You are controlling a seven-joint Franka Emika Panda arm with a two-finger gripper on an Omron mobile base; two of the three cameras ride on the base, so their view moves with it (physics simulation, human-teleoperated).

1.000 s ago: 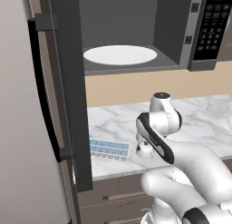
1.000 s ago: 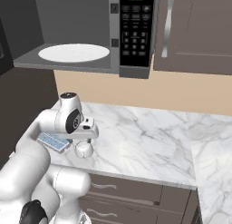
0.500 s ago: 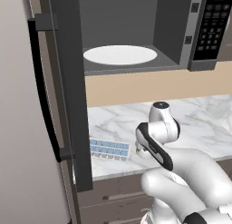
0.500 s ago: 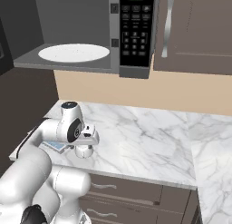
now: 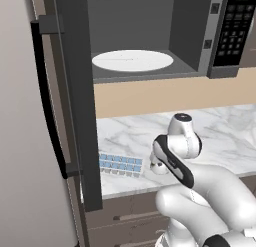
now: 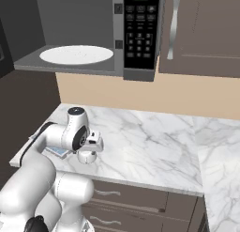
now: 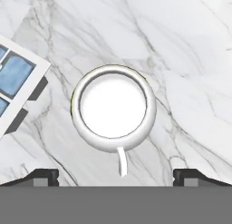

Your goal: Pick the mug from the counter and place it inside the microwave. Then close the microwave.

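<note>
With its fingers spread wide to either side, the end effector (image 7: 116,175) points straight down over the mug (image 7: 113,108), which stands upright on the marble bench (image 7: 181,60) with its handle toward the camera. The fingertips do not touch it. The ice cube tray (image 5: 120,164) lies just beside the mug. From the right base view the wrist folds forward and down, the forearm coming in low from the left. Above, the microwave (image 6: 140,34) stands open, its door (image 5: 75,96) swung wide and the round plate (image 6: 76,54) bare.
</note>
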